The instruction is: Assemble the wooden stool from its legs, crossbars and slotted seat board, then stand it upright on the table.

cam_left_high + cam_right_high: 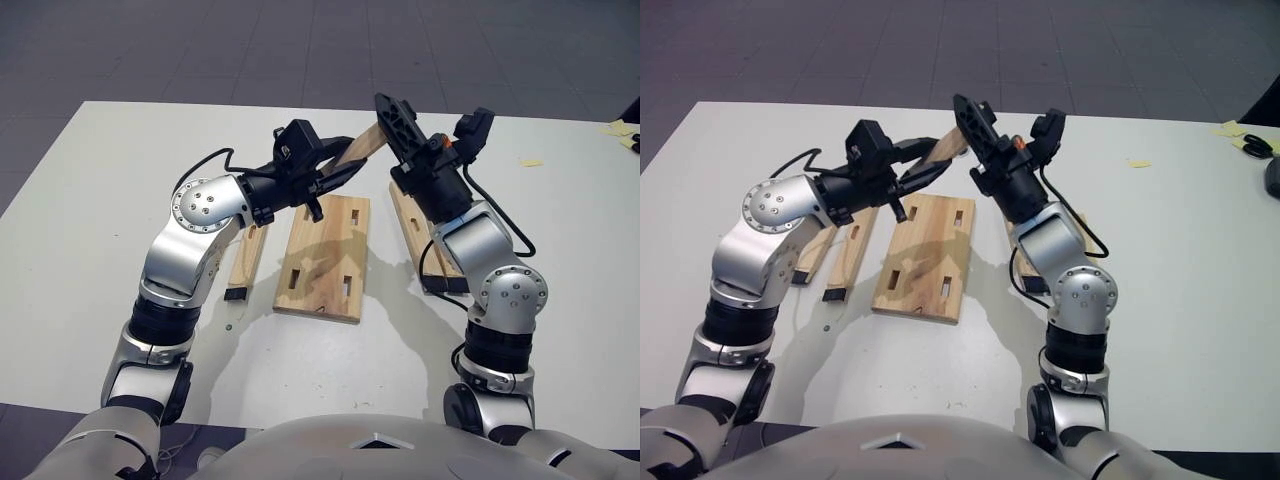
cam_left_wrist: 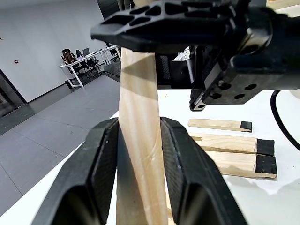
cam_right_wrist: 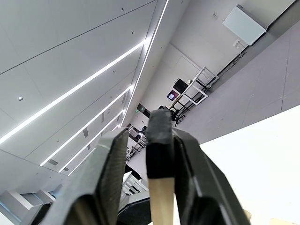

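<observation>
One leg gripped by the left claw, the right one closing on it, above the seat board

One wooden leg (image 1: pixel 362 146) is held in the air, tilted, over the far end of the slotted seat board (image 1: pixel 325 262). The left gripper (image 1: pixel 340 167) is clenched on the leg's lower part, with both fingers (image 2: pixel 183 164) pressed against the wood. The right gripper (image 1: pixel 388 112) is closing around the upper end, where a black cap (image 3: pixel 159 136) is seen between its fingers. The seat board is laid flat on the white table (image 1: pixel 100 200) between the two arms, with four rectangular slots facing up. To its left, more wooden pieces (image 1: pixel 845 252) with black ends are laid on the table near the board. To its right, further pieces (image 1: pixel 410 228) are partly hidden by the right arm. Small yellow notes (image 1: pixel 531 162) are scattered near the table's far right edge.
</observation>
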